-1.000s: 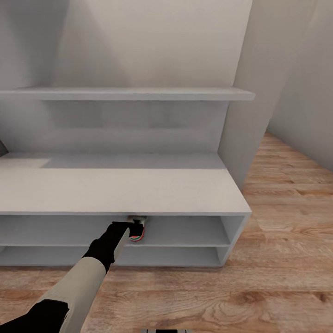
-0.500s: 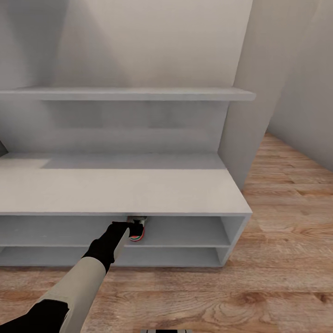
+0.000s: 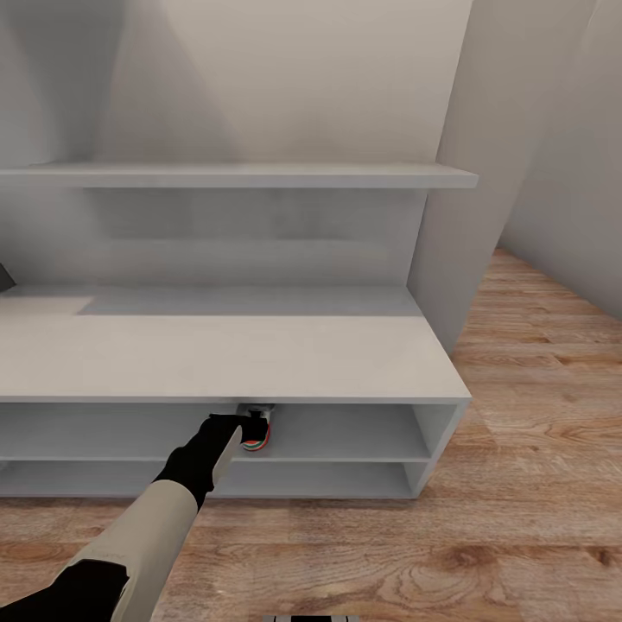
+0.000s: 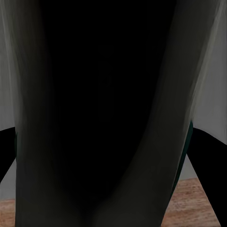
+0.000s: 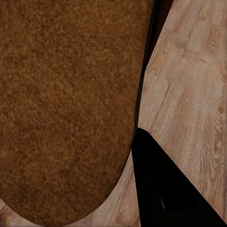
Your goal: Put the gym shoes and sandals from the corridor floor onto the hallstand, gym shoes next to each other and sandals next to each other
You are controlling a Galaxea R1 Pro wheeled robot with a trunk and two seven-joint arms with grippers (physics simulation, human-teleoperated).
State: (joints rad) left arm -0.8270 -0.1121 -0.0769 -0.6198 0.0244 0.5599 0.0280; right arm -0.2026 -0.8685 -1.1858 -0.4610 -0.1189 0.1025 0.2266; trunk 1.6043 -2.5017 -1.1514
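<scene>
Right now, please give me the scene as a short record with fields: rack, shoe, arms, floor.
rack: white-grey hallstand with a flat top and two open shelf levels
gym shoe: one gym shoe on the upper open shelf, heel toward the camera, red-orange and green accents showing
left gripper: left gripper reaches into the upper shelf at the shoe; jaw state cannot be told
right wrist view: brown sandal very close to the camera, above the corridor floor
floor in front of rack: wood planks
</scene>
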